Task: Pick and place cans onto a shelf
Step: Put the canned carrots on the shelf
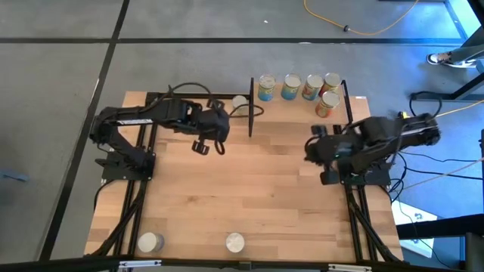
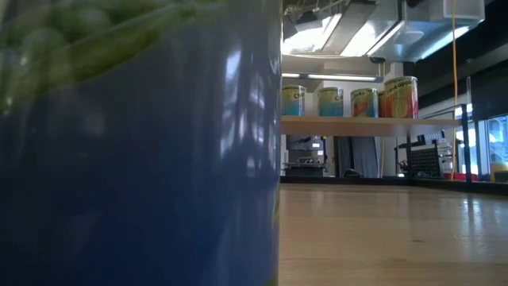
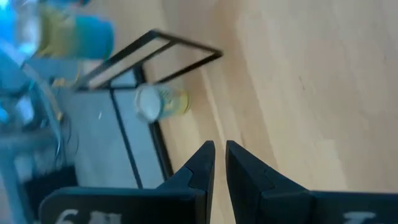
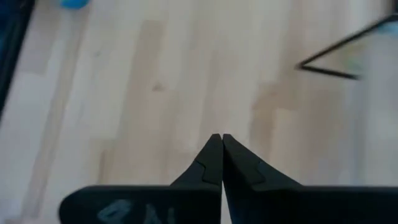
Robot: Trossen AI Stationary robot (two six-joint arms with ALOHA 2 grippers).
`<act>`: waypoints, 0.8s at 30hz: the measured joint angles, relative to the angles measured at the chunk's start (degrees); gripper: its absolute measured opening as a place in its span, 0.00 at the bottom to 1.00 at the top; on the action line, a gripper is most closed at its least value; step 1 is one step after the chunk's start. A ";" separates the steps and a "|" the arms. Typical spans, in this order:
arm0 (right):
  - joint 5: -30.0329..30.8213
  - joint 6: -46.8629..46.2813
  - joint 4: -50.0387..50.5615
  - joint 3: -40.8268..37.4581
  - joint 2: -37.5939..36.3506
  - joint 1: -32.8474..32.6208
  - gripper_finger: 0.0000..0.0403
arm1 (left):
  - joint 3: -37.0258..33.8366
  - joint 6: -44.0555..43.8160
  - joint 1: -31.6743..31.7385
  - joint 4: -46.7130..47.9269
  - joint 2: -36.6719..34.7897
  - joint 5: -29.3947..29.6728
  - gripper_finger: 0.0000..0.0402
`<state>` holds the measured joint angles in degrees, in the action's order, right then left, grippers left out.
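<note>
Several cans stand on the shelf [image 1: 295, 117] at the table's far edge: four in a row [image 2: 329, 102] and an orange one [image 1: 327, 105] in front of them. A yellowish can [image 3: 158, 102] stands on the table just left of the shelf [image 1: 240, 100]. Two more cans [image 1: 150, 242] [image 1: 235, 242] stand at the near edge. My left gripper [image 1: 208, 146] hangs above the table left of the shelf, its fingers [image 3: 221, 149] a narrow gap apart with nothing between them. My right gripper [image 1: 311, 149] hangs near the shelf's right front, shut [image 4: 217, 140] and empty.
The near-edge can [image 2: 135, 159] with a blue and green label fills the left half of the low view. The shelf's thin black posts [image 1: 250, 106] [image 1: 346, 98] stand at its ends. Bare tabletop [image 1: 257, 189] lies between the arms. Cables run on the floor beyond the table.
</note>
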<state>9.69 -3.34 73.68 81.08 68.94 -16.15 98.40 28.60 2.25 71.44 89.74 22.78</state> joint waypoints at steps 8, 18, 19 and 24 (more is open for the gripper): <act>9.23 -2.61 5.74 5.96 -4.00 -0.38 0.02 | -7.97 14.23 8.07 -12.64 0.04 -4.26 0.08; 10.22 -2.31 5.59 6.84 -8.81 -0.38 0.01 | -18.16 21.18 20.60 -34.40 0.04 -17.67 0.08; 10.23 -2.31 5.59 6.84 -9.15 -0.38 0.02 | -19.05 20.89 21.58 -36.70 0.04 -17.74 0.08; 10.25 -2.27 5.59 6.84 -10.48 -0.38 0.02 | -21.23 13.19 24.62 -43.68 0.04 -17.75 0.08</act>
<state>19.94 -5.61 79.26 87.92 58.46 -16.53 77.17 41.79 26.87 27.76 89.78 5.04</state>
